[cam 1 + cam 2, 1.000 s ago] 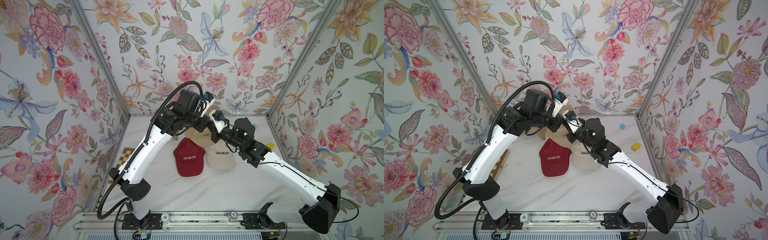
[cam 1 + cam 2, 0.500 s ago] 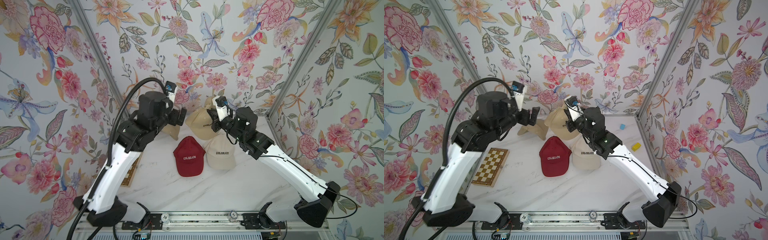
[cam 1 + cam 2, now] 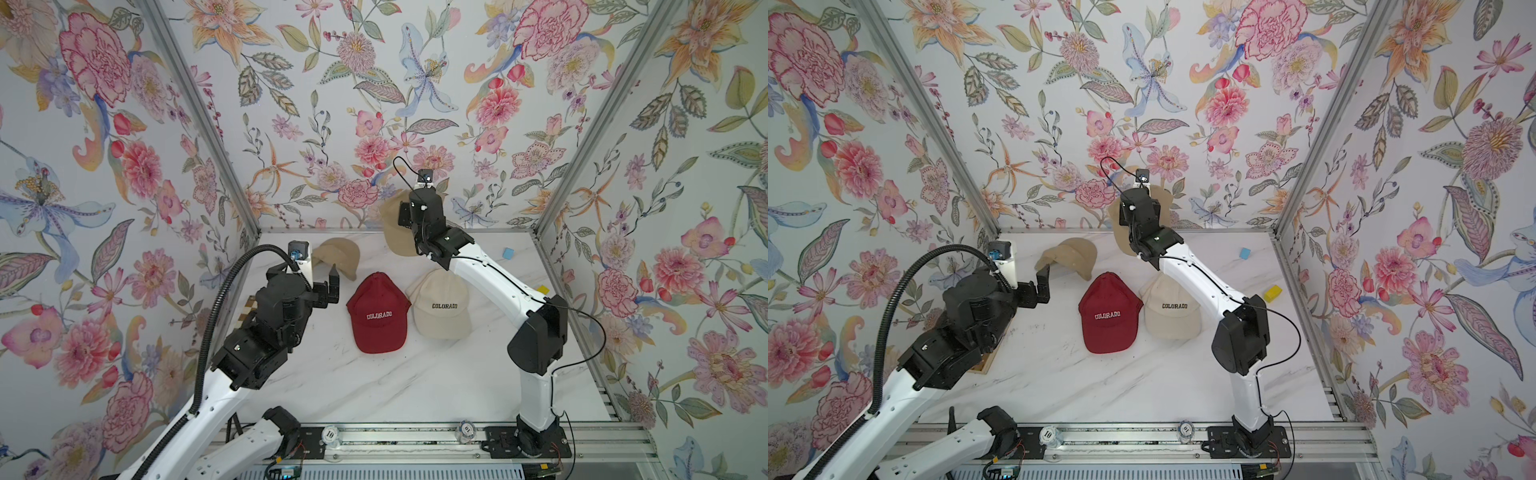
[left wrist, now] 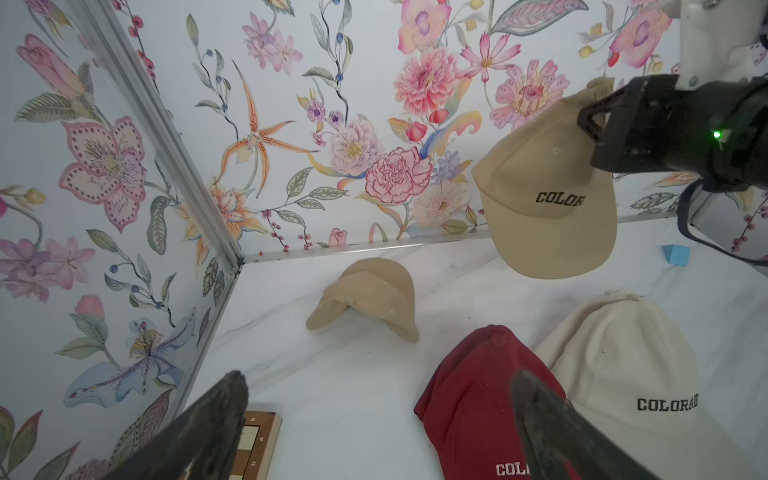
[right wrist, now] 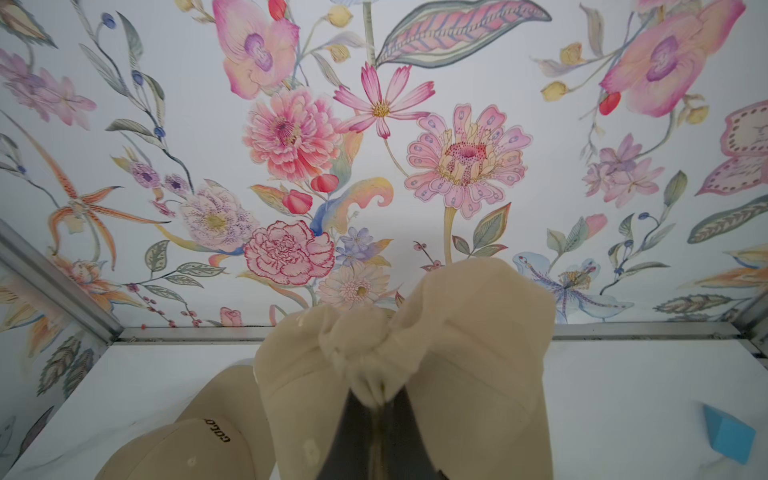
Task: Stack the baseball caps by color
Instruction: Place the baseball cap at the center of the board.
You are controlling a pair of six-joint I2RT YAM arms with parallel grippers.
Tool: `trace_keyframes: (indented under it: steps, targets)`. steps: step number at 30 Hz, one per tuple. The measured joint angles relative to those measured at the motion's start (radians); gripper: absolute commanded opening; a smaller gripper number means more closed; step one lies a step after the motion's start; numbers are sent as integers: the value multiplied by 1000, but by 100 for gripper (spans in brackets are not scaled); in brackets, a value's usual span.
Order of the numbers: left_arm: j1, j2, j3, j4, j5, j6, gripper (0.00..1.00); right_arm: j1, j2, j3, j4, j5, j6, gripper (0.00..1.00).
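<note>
Baseball caps in three colours are in view, and the tan pair is the one in hand. At the far edge, the right tool (image 5: pixel 376 401) is pressed together on a bunched fold of the lifted tan cap (image 4: pixel 544 232). That cap hangs clear of the bench (image 3: pixel 374 386), its lettering facing the left arm.

Over the left side of the bench, the left tool (image 4: pixel 376 376) is spread wide and holds nothing, pointing toward the far left corner. Just beyond it, near that corner, lies the resting tan cap (image 3: pixel 338 253), upright, with its brim spread out. It looks layered, but I cannot tell whether it is one cap or more.

Toward the middle of the bench sits the red cap (image 3: pixel 377 311). The cream cap (image 3: pixel 442 307) lies just beside it on the right, their edges meeting. Each shows a single crown from above, and any caps nested beneath are hidden.

My reading is that red and cream may already be stacked. Tan is unfinished, since the lifted cap has yet to be set onto the resting one.

Further out, a checkered board (image 4: pixel 255 436) lies at the left edge under the left arm. A blue block (image 3: pixel 508 252) and a yellow block (image 3: pixel 1272 293) sit near the right edge.
</note>
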Motion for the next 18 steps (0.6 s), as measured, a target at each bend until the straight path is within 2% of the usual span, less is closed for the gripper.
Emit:
trace_keyframes:
  steps: [4, 8, 18]
  targets:
    - [0, -4, -62, 65, 56, -10, 100, -4, 126, 139, -69, 28, 38, 0]
    - [0, -3, -68, 114, 92, 2, 100, -14, 173, 146, -108, 9, 74, 0]
    - [0, 53, -68, 164, 159, 63, 100, -99, 289, 147, -139, -127, 143, 0]
